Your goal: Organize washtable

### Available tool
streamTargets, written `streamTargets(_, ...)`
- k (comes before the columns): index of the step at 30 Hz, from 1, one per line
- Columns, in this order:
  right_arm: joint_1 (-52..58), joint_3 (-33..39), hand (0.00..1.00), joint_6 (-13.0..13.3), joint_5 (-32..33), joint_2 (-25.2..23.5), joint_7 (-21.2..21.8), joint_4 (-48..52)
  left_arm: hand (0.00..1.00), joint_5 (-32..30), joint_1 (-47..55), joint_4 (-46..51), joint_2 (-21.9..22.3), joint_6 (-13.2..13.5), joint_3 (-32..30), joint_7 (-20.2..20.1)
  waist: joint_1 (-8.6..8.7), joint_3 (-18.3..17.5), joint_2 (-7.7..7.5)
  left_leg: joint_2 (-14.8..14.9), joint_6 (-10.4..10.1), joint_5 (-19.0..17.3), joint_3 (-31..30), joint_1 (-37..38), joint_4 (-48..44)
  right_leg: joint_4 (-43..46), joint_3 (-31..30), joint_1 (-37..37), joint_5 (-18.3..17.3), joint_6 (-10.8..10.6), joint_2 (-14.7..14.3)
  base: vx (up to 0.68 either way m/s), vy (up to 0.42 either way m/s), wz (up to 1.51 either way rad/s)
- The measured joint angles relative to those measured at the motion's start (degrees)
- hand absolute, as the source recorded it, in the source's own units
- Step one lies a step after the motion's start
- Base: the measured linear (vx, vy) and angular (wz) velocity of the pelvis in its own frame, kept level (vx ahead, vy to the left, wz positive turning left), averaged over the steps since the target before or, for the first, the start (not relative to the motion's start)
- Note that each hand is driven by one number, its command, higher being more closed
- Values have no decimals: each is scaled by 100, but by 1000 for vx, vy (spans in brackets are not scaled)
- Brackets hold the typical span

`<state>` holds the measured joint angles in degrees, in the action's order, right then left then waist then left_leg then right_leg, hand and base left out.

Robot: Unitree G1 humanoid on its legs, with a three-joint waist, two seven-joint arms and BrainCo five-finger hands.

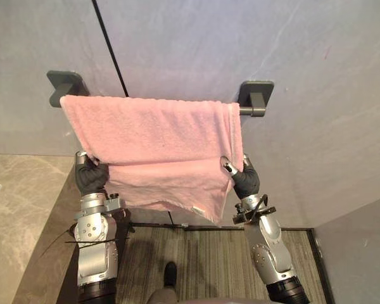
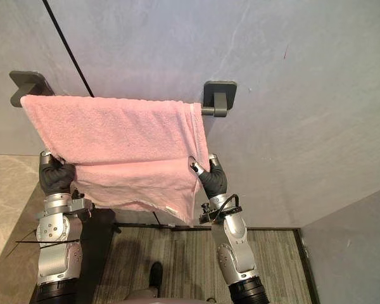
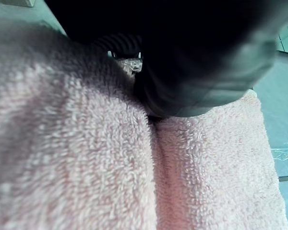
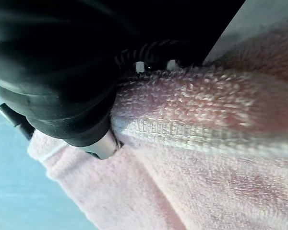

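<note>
A pink towel [image 1: 152,136] hangs over a dark wall rail [image 1: 252,111] between two dark brackets. My left hand [image 1: 90,174] grips the towel's lower left edge, with the cloth pinched close against it in the left wrist view [image 3: 77,158]. At the towel's lower right edge my right hand [image 1: 240,176] holds the cloth, its thumb [image 4: 103,146] pressed on the hem [image 4: 182,132]. Both hands are raised in front of the wall, below the rail. The front layer of the towel hangs lower than the hands, with a small white label [image 1: 198,211] near its bottom corner.
A grey wall [image 1: 304,57] stands behind the rail, with a dark vertical seam [image 1: 111,47]. A beige stone counter [image 1: 19,202] lies at the lower left. Striped dark flooring [image 1: 209,253] lies below.
</note>
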<state>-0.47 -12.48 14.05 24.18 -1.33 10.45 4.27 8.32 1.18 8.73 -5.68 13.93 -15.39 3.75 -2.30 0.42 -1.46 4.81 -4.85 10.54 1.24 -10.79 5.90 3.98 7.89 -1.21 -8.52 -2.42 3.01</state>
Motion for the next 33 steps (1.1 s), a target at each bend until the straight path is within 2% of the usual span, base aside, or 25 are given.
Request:
streamTargets(4,-1,56,100,-55,-8,-50,0,-2,100,-4,-1,-1,39,0,-1,0,0,0,0,0,0,0,1,8,0,0,0,10,0,0,0,0,0,0)
streamTargets(5,-2,68,100,-70,-9,-52,0,-7,0,-4,-2,-2,57,0,-1,0,0,0,0,-1,0,0,2,16,0,0,0,19,0,0,1,0,0,0)
streamTargets(6,-2,71,0,-80,-9,-53,0,-8,0,-4,-2,-9,61,-1,-1,0,1,0,0,-1,0,0,3,25,0,-1,-1,28,0,0,2,0,0,0)
streamTargets(18,457,835,0,-90,0,137,-179,-277,0,-2,571,-273,103,-232,-458,42,-14,-16,-20,3,0,1,5,85,1,-12,6,93,2,-1,-3,0,0,0)
streamTargets(26,1021,863,0,-196,-4,278,-198,-443,0,-5,822,-368,104,-244,-427,-1,9,-34,-15,16,0,1,26,98,0,-12,-21,90,11,2,-10,0,0,-1)
streamTargets(33,1491,782,0,-331,-243,305,-146,-1136,0,-190,1511,-1191,285,-405,-233,-265,-5,-153,16,53,-17,-12,57,119,-1,-13,-75,85,24,5,-16,0,0,-2)
